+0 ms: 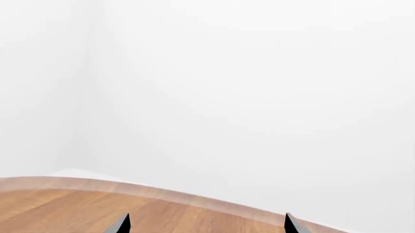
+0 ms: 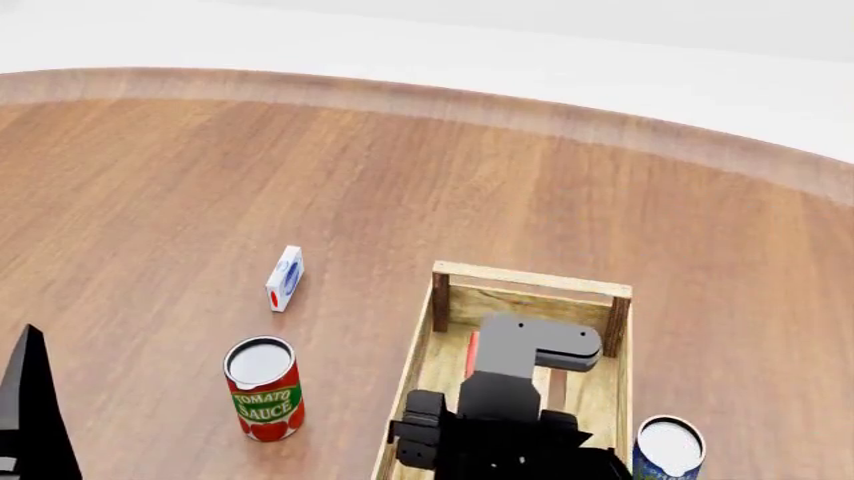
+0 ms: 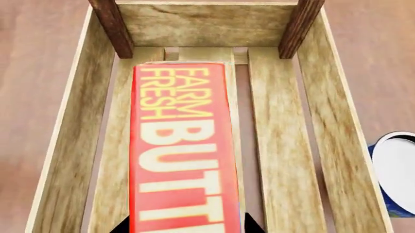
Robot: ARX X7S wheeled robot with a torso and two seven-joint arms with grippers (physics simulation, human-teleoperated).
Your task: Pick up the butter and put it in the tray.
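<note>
The butter, a red-orange box with yellow and white "FARM FRESH BUTTER" lettering, lies lengthwise inside the tray, over its left slats, near the far end rail. My right gripper has one dark fingertip at each long side of the box and is still open around it. In the head view the right gripper hangs over the tray, and only a red sliver of the butter shows beside it. My left gripper is open and empty over bare table at the front left.
A red tomato sauce can stands left of the tray. A small white-blue carton lies further back. A blue can with a white lid stands close to the tray's right side and also shows in the right wrist view. The table's curved edge runs along the back.
</note>
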